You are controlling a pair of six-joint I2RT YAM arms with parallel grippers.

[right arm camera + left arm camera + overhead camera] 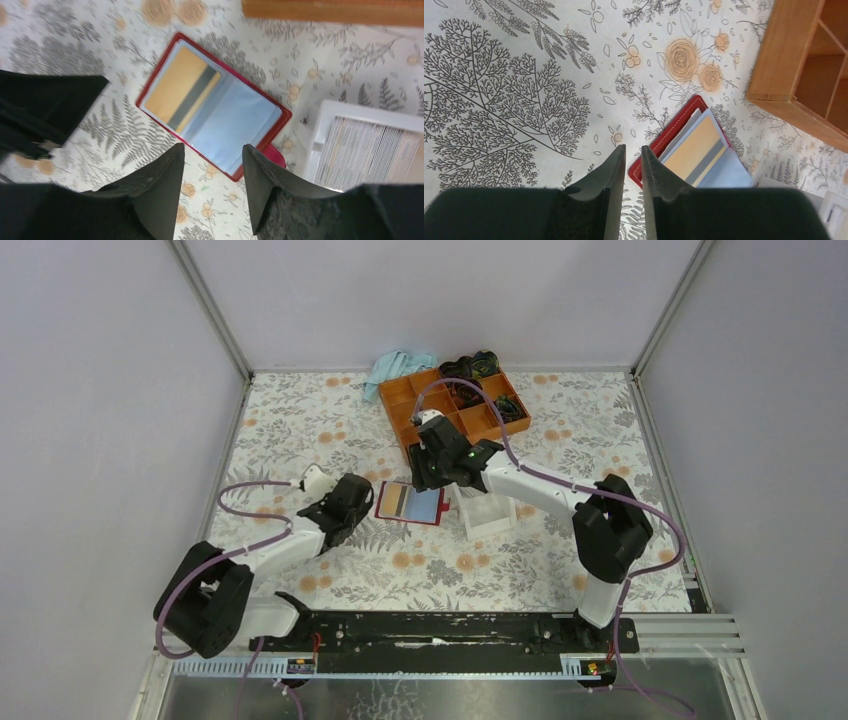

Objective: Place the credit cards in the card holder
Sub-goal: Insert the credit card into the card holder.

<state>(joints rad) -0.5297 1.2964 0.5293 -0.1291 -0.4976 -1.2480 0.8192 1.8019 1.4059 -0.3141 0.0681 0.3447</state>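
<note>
Logged card holder [212, 107] spread open and flat on the table, just ahead of right gripper [212, 147] and partly below its tips. Long axis slanted from ahead-left to near-right of that gripper, diagonal to the finger gap, fold crossing the middle. Found right gripper's jaws wide apart and empty. Found left gripper [633, 149] only a slit apart, also empty, with holder ahead and to its right; right fingertip [647, 157] sat just beside the red edge, contact not clear. Judged both arms close, right one more squarely over the pockets. Spotted tan card [180, 92] in the holder's left half as seen from right gripper, long axis along the fold and across the holder's length, dark stripe toward the fold; right half showed pale blue, card or bare pocket unclear. Saw only a finely ribbed bottom in white box [325, 117], right of right gripper and near the holder's right corner. Judged right arm nearer to the box. Couldn't tell which way pocket mouths faced.
</note>
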